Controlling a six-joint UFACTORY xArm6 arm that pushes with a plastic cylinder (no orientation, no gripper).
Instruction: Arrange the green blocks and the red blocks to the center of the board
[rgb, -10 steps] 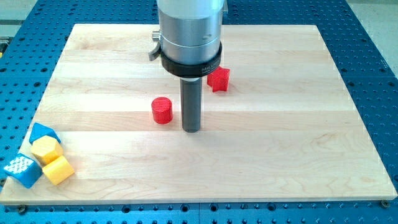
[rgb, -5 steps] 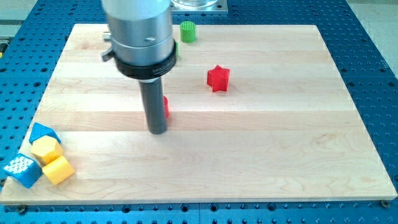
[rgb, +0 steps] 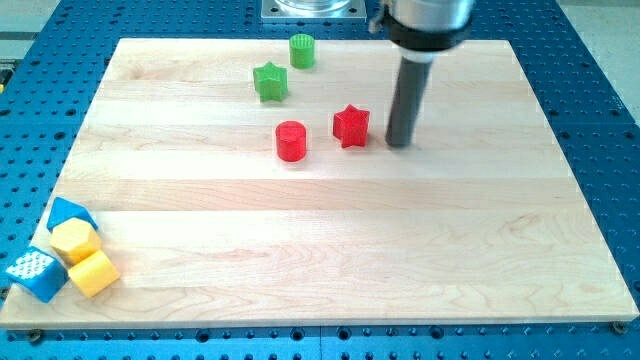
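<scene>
Down in the view's bottom-left corner, a little pile of blocks is sitting right at the edge of the desk (rgb: 420, 260): a blue block with a white dotted face (rgb: 33, 272) is hanging half off the board, a yellow cube (rgb: 93, 273) is leaning against it, a second yellow block (rgb: 75, 241) is touching both from above, and another blue block (rgb: 66, 213) is peeking out behind that one. All four are bunched up together, well apart from everything else.

Moving up toward the middle of the board, the red cylinder (rgb: 291, 140) is standing upright, and the red star block (rgb: 351, 126) is sitting just beside it on the view's right, with a small gap between them. My tip (rgb: 400, 145) is moving low over the wood just to the right of the red star, close but not touching it as far as I can see. There's no end effector in the grasping sense here, just the straight dark rod coming down from the metal housing at the view's top, so nothing is being held.

Further back, the green star block (rgb: 270, 81) is lying up and to the left of the red cylinder, and the green cylinder (rgb: 302, 50) is sitting near the board's top edge, just up-right of the green star.
</scene>
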